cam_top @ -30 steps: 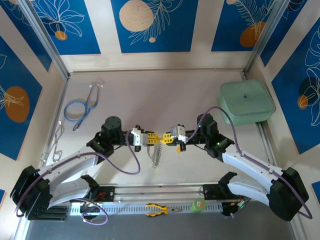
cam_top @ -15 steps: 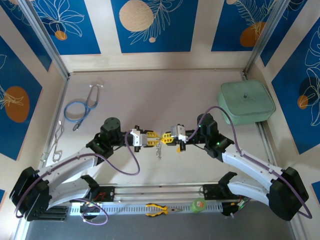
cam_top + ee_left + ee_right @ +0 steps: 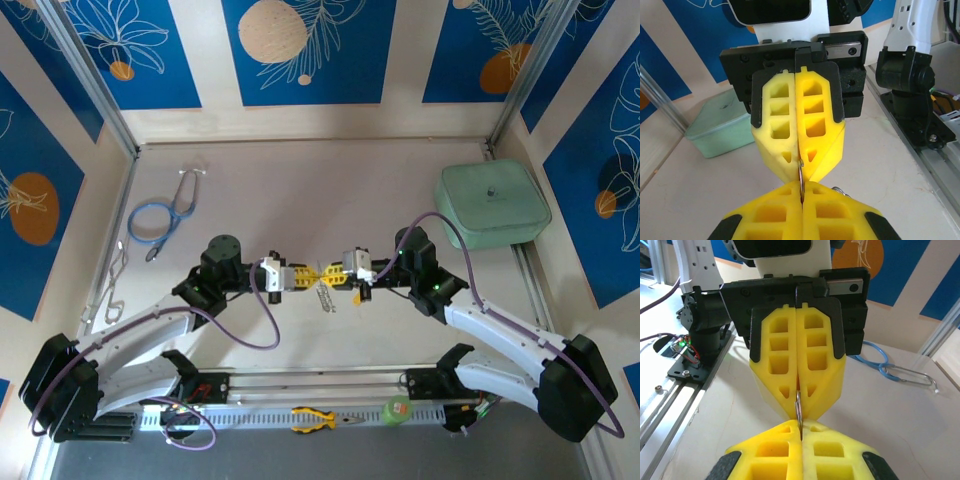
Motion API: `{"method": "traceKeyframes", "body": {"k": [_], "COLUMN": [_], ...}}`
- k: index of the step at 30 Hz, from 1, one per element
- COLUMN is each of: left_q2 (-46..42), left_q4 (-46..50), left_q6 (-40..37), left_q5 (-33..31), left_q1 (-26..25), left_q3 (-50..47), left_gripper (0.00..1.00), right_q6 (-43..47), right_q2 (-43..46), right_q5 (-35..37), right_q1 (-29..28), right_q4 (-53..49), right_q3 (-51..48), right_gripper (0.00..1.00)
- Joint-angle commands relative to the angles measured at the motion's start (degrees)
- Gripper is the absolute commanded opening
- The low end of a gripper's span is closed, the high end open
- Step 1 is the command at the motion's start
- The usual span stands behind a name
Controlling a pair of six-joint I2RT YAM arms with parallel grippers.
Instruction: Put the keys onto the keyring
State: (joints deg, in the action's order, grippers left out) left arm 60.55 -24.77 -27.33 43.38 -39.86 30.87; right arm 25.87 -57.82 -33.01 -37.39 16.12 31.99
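Observation:
My left gripper (image 3: 313, 273) and right gripper (image 3: 329, 274) meet tip to tip above the middle of the table. Each is shut on the same thin silver ring (image 3: 801, 176) of the keyring, which stands edge-on between the two pairs of yellow fingers. The left wrist view has my left gripper (image 3: 801, 194) at the bottom, with more small rings (image 3: 839, 190) just behind its finger. From the right wrist, the ring (image 3: 798, 407) runs down into my right gripper (image 3: 800, 429). The keyring's silver chain (image 3: 326, 293) hangs below the fingertips. The keys are hidden.
A blue stethoscope (image 3: 160, 215) lies at the far left, with silver wire clips (image 3: 115, 275) along the left edge. A green lidded box (image 3: 492, 205) sits at the far right. Yellow-handled pliers (image 3: 313, 418) and a green tape roll (image 3: 398, 408) rest on the front rail.
The dangling chain has drawn up and swung right, from hanging long below the left fingers to a short bunch under the fingertips. Both arms have barely moved.

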Motion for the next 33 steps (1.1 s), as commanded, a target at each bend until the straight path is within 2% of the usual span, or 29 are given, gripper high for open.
{"method": "traceKeyframes", "body": {"k": [1, 2, 5, 8, 10, 12, 13, 17, 25, 33], "left_q2": [-1.31, -1.76, -2.89, -3.42, -3.13, -2.69, -2.34, -0.61, 0.18, 1.23], "left_q4": [-1.24, -1.33, -0.65, 1.92, 2.68, 4.42, 6.27, 11.69, 11.87, 10.45], "left_q6": [-0.52, -0.62, 0.65, 0.88, 2.34, 5.91, 7.46, 10.10, 8.98, 8.56], "left_q5": [-3.18, -5.32, -13.37, -18.22, -20.82, -24.32, -26.11, -28.42, -27.42, -25.31], "left_q1": [0.32, 0.26, 0.12, -0.04, -0.04, -0.03, -0.03, -0.05, -0.04, -0.04], "left_q3": [-0.37, -0.53, -0.09, 1.19, 1.85, 3.02, 3.96, 5.96, 4.94, 4.64], "left_gripper": [0.00, 0.00, 0.00, 0.00, 0.00, 0.00, 0.00, 0.00, 0.00, 0.00], "right_q6": [-1.32, -2.21, -7.06, -28.08, -48.47, -60.43, -62.88, -65.06, -61.59, -58.62], "right_q2": [2.38, 2.71, 3.29, 2.33, -0.14, -4.25, -6.92, -15.59, -26.84, -32.99], "right_q5": [8.07, 12.72, 24.87, 41.76, 50.27, 47.81, 45.40, 42.19, 34.87, 35.91], "right_q1": [0.01, 0.03, 0.47, 0.47, 1.09, 2.94, 3.63, 4.08, 4.40, 4.81], "right_q4": [0.04, -0.69, -5.32, -13.64, -26.74, -40.04, -45.27, -58.51, -62.45, -60.89], "right_q3": [-0.95, -1.14, -0.76, 2.11, 6.57, 11.10, 13.37, 19.98, 22.87, 24.41], "right_gripper": [0.23, 0.27, 0.27, 0.26, 0.24, 0.23, 0.24, 0.24, 0.29, 0.30]}}
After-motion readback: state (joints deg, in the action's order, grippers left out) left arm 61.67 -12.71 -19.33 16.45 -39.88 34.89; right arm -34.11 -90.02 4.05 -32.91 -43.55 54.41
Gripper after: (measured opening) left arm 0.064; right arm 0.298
